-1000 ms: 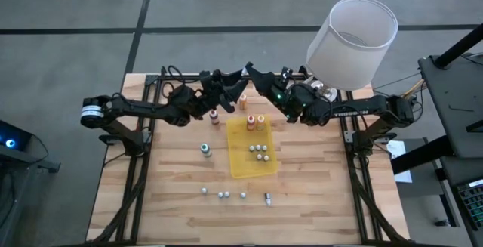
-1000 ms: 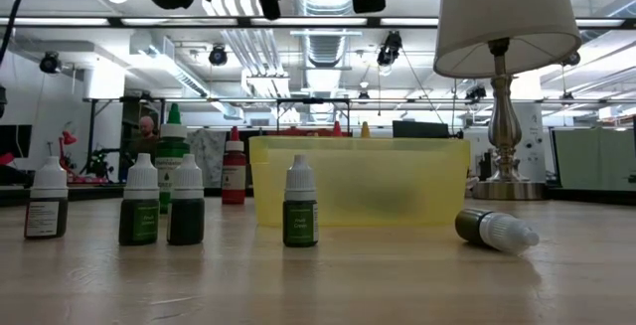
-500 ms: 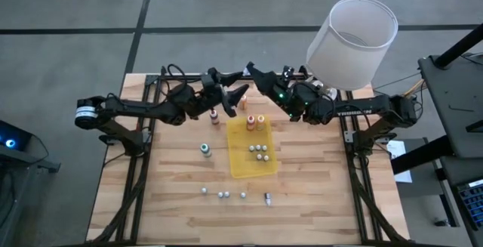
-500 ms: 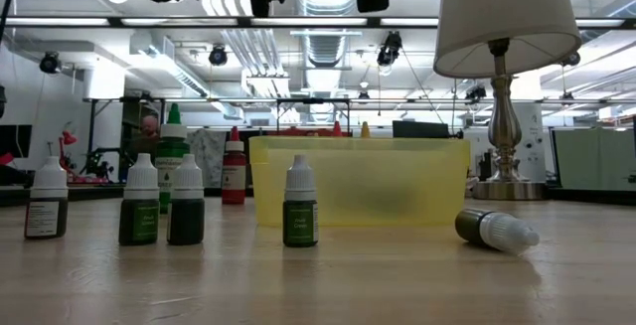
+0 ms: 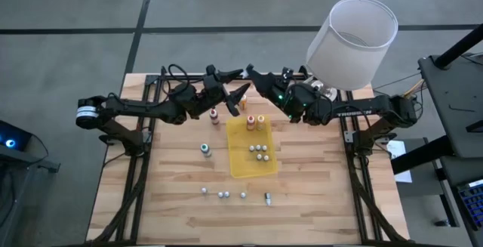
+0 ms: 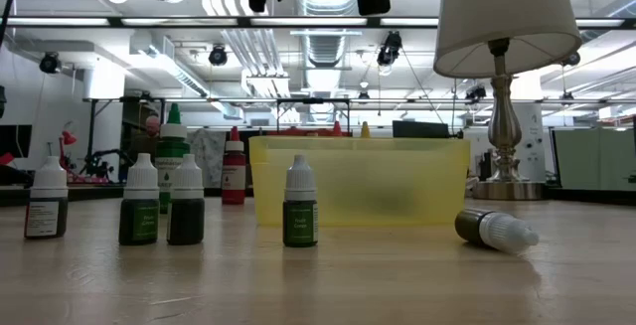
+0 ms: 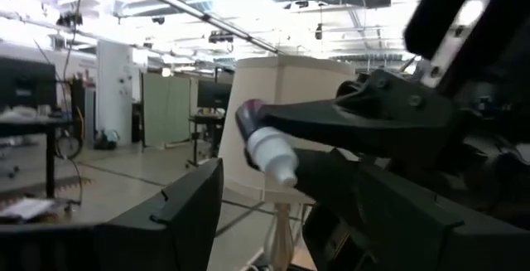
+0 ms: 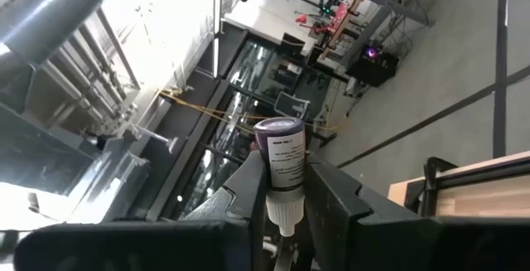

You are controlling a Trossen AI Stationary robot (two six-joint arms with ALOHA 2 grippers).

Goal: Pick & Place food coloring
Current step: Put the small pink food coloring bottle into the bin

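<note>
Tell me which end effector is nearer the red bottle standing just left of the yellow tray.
Left. The left end effector is raised close beside the red bottle, toward the tray. The right end effector, gripping a purple bottle, sits farther off, above the tray's back edge.

Upright dropper bottles [image 6: 140,199] beside a yellow bin [image 6: 360,179], lamp [image 6: 507,77] behind.

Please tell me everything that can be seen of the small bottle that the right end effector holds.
The food coloring bottle is tiny, with a dark purple body, a white printed label and a white pointed cap; it looks like plastic. Its print is too small to read. The right end effector holds it by the sides between two dark fingers, off the table, with the cap toward the wrist. The open left end effector is near but apart from it.
</note>
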